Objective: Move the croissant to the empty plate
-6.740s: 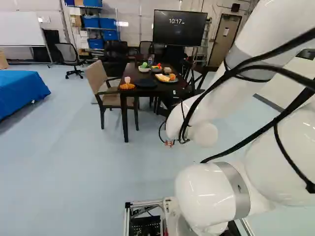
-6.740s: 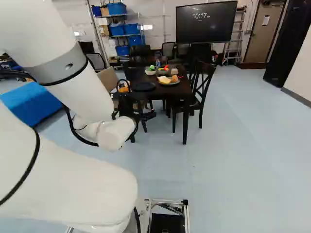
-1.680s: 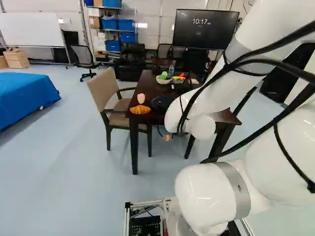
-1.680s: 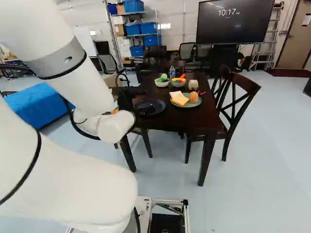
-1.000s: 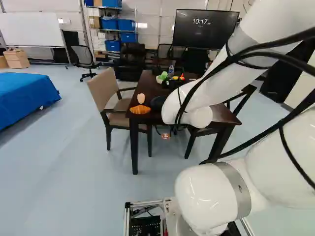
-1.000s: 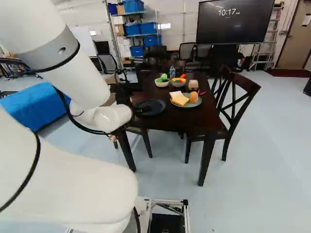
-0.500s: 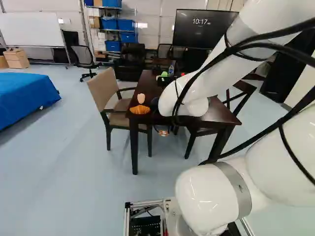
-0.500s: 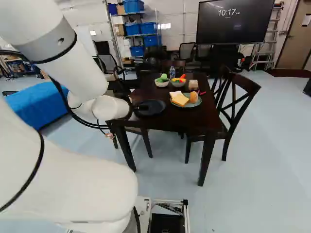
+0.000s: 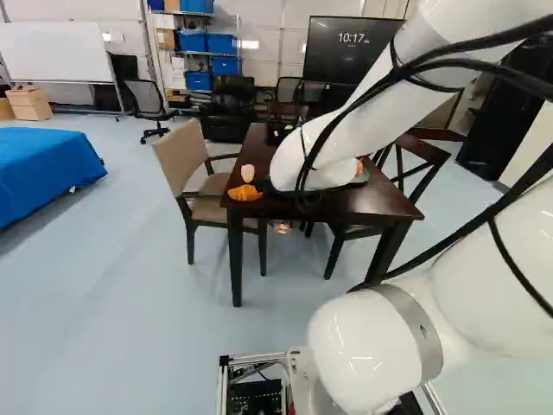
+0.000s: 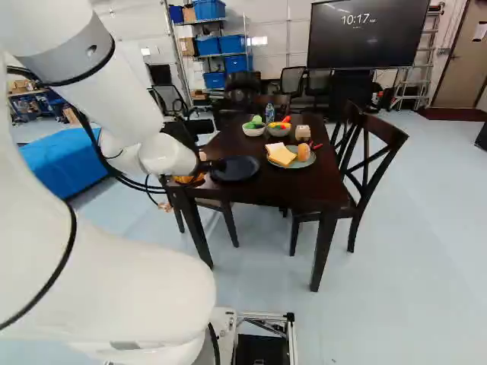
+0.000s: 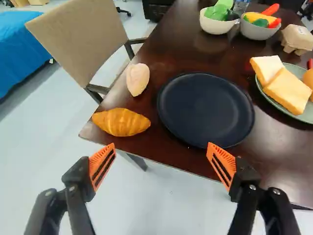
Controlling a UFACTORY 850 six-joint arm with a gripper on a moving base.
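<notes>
A dark brown wooden table [image 11: 171, 54] stands ahead. The black, orange-padded two-finger gripper [image 10: 211, 165] has its fingers spread wide. Ahead, a round, dark blue plate [image 11: 205, 110] lies near the curved, golden-orange croissant [image 11: 121, 122], which rests by the table's corner.
</notes>
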